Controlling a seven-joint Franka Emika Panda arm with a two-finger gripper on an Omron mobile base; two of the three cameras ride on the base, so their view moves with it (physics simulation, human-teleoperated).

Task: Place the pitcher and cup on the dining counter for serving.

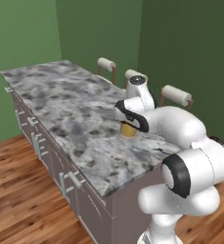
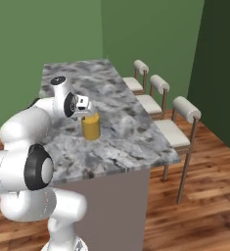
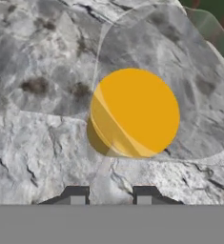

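The pitcher (image 2: 91, 127), clear glass with orange-yellow contents, stands upright near the front end of the dining counter (image 2: 126, 147). My gripper (image 2: 85, 113) comes down on its rim from above, on the side nearest the arm. Looking down into the pitcher (image 3: 135, 112) in the hand view, the glass wall runs between the two fingertips of the gripper (image 3: 110, 195), which is still open. From the left base view the hand hides most of the pitcher (image 1: 127, 129), and only its orange base shows on the dining counter (image 1: 61, 100). The cup is out of view.
Three white-cushioned stools (image 2: 185, 110) line the far long side of the counter. Grey cabinet fronts with handles (image 1: 66, 178) face the wood floor on the near side. The marbled top (image 1: 46, 86) stretches away bare behind the pitcher.
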